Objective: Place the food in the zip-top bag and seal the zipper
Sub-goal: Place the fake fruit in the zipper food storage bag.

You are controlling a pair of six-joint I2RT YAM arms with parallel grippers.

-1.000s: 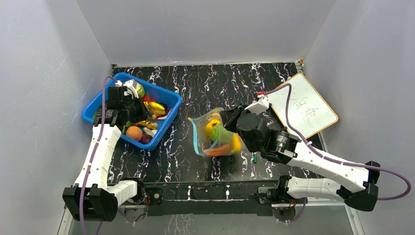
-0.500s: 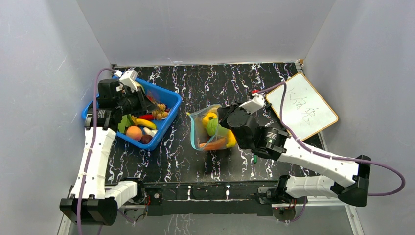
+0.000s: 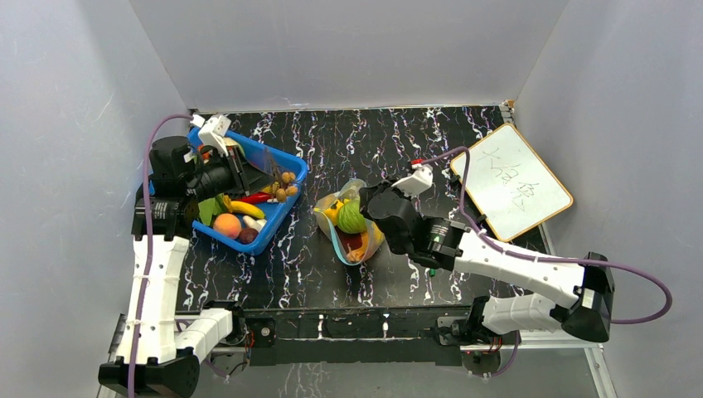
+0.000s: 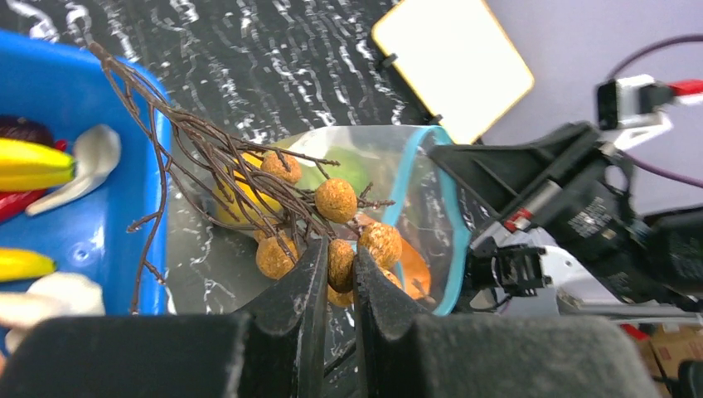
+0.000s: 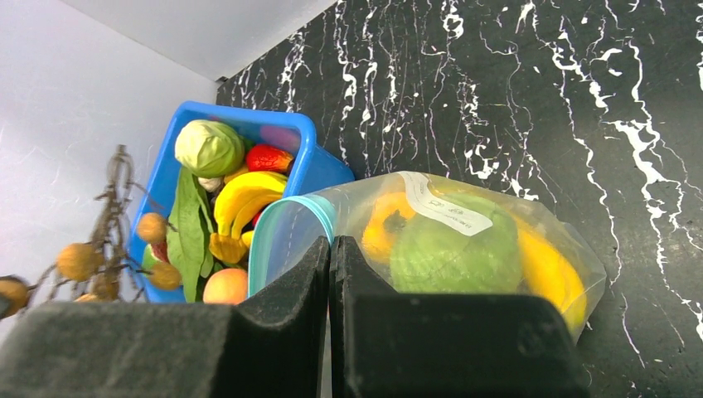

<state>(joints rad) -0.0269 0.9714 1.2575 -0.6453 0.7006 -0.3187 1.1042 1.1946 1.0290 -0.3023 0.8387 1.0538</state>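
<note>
**Filling under way, sealing yet to come**

At mid-table the zip-top bag (image 3: 352,228) is pinched at its mouth by the right gripper (image 5: 330,249), jaws together on the plastic. Green, yellow and orange pieces are seen inside, and the teal zipper (image 5: 282,213) is unsealed. Farther off, a twig of brown fruits (image 4: 336,199) is clamped in the left gripper (image 4: 336,267) (raised by the blue bin (image 3: 282,214)), where bananas (image 5: 236,195) and a cabbage (image 5: 209,148) are left to be bagged.

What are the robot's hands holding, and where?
The left gripper pinches a branch of brown fruits by one fruit in the cluster. The right gripper pinches the bag at its wall beside the zipper.
</note>
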